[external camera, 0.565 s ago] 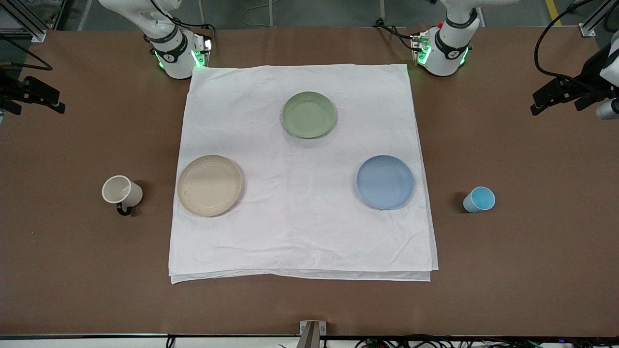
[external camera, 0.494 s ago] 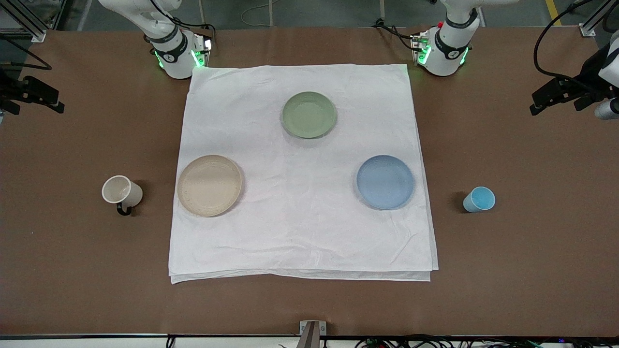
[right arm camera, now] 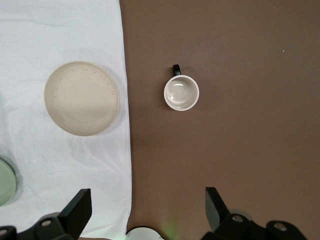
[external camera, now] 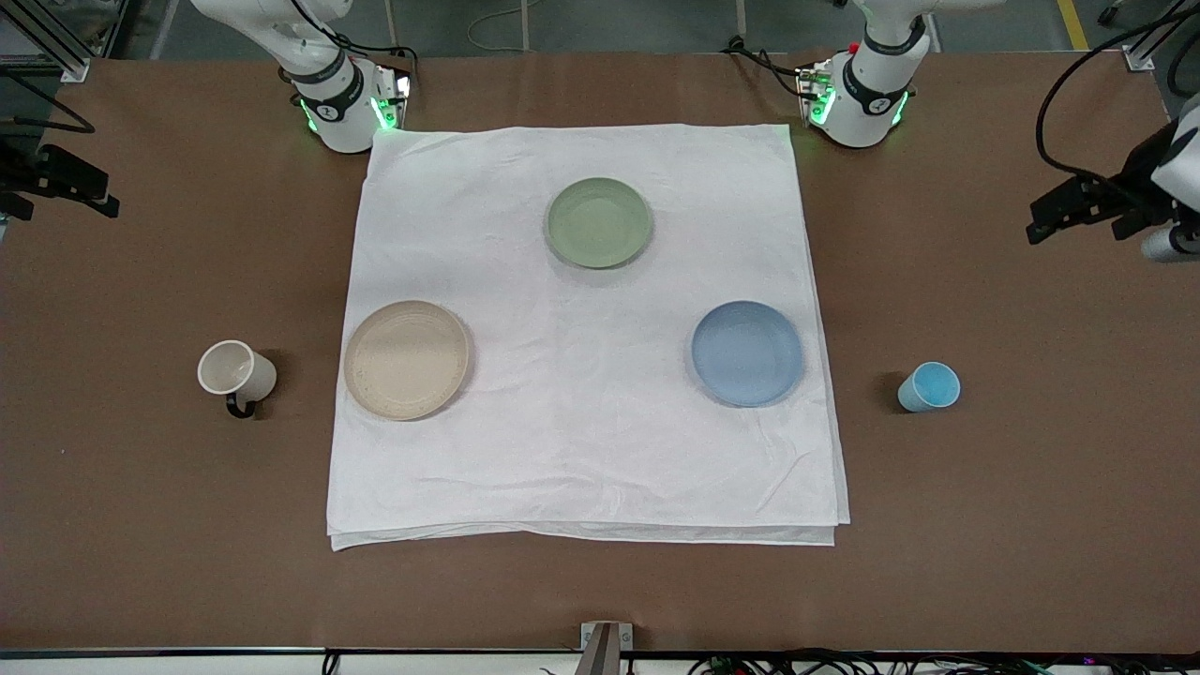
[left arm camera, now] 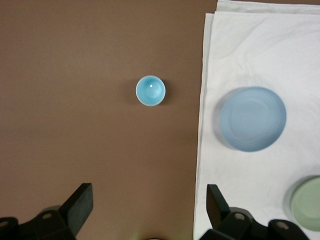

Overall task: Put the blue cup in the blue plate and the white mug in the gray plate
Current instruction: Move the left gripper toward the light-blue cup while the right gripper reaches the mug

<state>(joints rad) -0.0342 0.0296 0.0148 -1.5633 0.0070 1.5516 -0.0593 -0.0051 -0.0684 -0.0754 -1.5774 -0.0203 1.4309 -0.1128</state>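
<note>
The blue cup (external camera: 928,386) stands upright on the bare brown table, beside the cloth at the left arm's end; it also shows in the left wrist view (left arm camera: 150,90). The blue plate (external camera: 747,353) (left arm camera: 253,118) lies empty on the white cloth. The white mug (external camera: 236,373) (right arm camera: 181,93) stands upright on bare table at the right arm's end, with its dark handle (right arm camera: 176,69) showing. The gray plate (external camera: 406,359) (right arm camera: 81,105) lies empty on the cloth beside it. My left gripper (external camera: 1069,202) (left arm camera: 148,210) is open, high over bare table. My right gripper (external camera: 66,183) (right arm camera: 147,210) is open, high over bare table.
A pale green plate (external camera: 599,222) lies empty on the white cloth (external camera: 581,450), nearer the robot bases than the other two plates. The cloth covers the middle of the brown table (external camera: 1031,525). Dark cables hang by the left arm's end.
Both grippers have shifted slightly while staying high over the table's ends. The cups and plates have not moved.
</note>
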